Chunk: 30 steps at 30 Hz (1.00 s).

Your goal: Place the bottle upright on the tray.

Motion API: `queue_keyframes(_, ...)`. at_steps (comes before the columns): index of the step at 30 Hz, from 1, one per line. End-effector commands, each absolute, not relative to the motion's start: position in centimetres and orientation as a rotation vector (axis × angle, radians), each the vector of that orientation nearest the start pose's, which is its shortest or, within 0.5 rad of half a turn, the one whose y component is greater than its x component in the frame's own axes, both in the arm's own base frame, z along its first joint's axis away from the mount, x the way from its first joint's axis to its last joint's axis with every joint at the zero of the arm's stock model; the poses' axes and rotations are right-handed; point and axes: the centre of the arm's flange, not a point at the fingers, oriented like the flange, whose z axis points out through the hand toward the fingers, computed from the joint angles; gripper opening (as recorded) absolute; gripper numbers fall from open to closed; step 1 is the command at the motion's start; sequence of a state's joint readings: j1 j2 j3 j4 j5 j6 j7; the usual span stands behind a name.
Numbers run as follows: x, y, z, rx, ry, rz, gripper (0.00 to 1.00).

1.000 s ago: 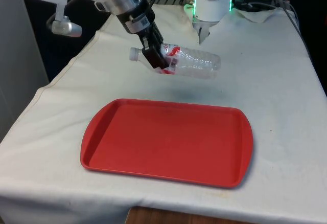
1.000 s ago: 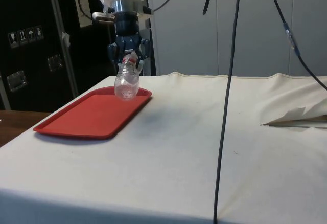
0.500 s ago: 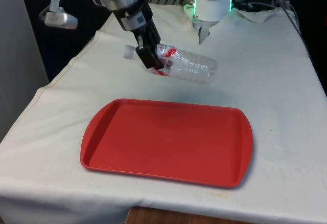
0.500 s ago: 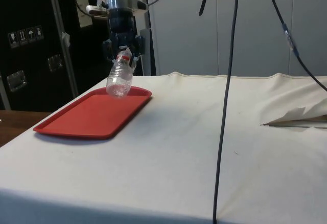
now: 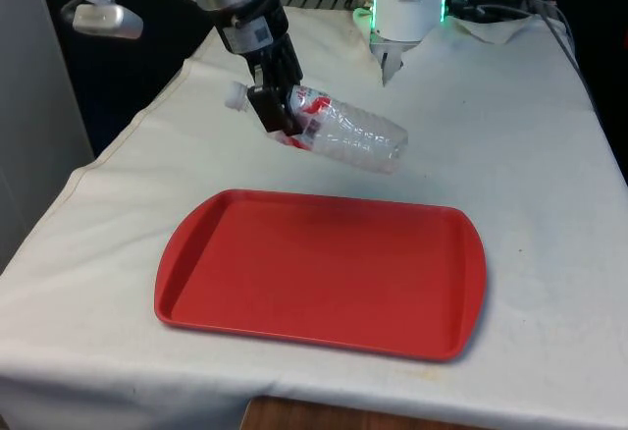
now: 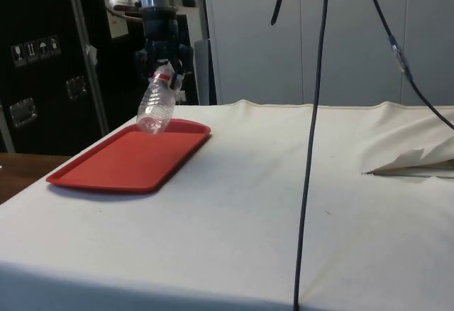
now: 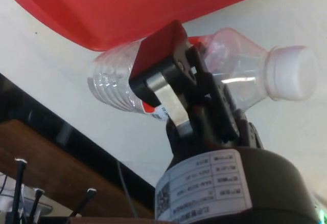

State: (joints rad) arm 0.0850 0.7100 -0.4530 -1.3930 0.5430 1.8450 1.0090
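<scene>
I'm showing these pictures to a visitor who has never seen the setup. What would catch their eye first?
First, the gripper holding a clear bottle in the air, gripped near its neck and tilted, white cap higher than the base. Next, the big red tray lying bare on the white cloth, nearer the camera in the front view, with the bottle hanging above its far edge.
</scene>
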Motion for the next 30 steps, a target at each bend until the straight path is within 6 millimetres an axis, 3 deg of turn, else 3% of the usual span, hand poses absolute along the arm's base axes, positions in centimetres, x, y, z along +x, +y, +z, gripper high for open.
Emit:
queue_keyframes(1, 69.4, -15.4, 30.6, -2.172, 2.057, 0.334, 0.14)
queue_keyframes(30, 71.3, -13.9, 32.2, -2.254, 2.17, 0.156, 0.14)
